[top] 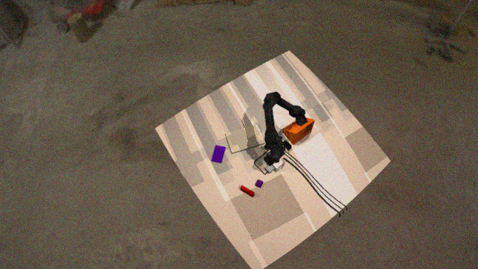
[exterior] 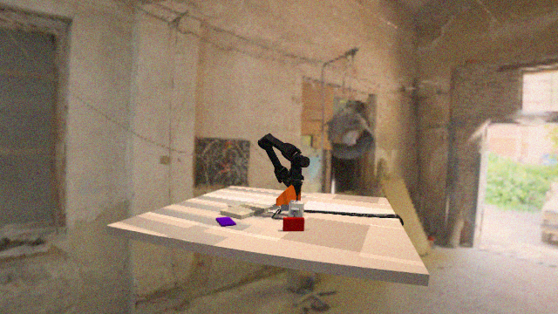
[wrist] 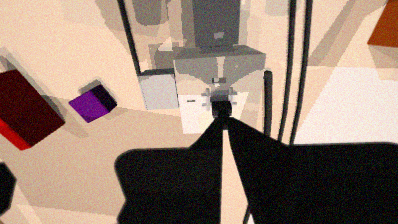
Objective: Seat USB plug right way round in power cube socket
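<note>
The power cube is a pale grey-white block, seen from above in the wrist view, with a small slot left of the fingers. My gripper is shut on the USB plug, over the cube's top. The plug shows as a small black body just ahead of the fingertips, with grey parts around its far side. The socket under it is hidden, and I cannot tell how deep the plug sits or which way round it is. In the top view the arm covers most of the cube.
A grey block stands against the cube's left. A purple block and a red block lie further left. Black cables run right. An orange block and a flat purple piece also show.
</note>
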`<action>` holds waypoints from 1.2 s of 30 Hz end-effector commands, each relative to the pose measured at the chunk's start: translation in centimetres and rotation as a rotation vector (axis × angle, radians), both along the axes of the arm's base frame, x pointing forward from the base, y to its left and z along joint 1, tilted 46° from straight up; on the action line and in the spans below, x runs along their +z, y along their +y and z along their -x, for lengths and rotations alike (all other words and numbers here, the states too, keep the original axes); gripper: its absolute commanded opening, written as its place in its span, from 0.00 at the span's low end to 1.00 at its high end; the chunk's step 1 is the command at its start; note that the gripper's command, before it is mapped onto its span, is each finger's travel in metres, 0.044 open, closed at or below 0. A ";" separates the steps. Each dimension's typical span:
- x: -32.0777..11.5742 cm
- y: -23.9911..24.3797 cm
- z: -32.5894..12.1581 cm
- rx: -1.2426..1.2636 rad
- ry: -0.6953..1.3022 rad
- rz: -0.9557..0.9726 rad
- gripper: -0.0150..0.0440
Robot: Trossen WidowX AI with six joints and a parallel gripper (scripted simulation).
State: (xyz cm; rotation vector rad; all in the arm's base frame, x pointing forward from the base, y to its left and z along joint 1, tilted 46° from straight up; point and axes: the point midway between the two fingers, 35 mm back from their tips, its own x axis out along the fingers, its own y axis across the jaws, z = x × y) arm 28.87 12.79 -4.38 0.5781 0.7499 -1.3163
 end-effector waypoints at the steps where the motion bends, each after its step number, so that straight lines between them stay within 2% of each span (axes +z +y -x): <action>1: -0.1 -0.1 -0.1 0.003 0.001 0.002 0.25; 36: -0.4 -0.4 -0.1 0.003 0.001 0.002 0.25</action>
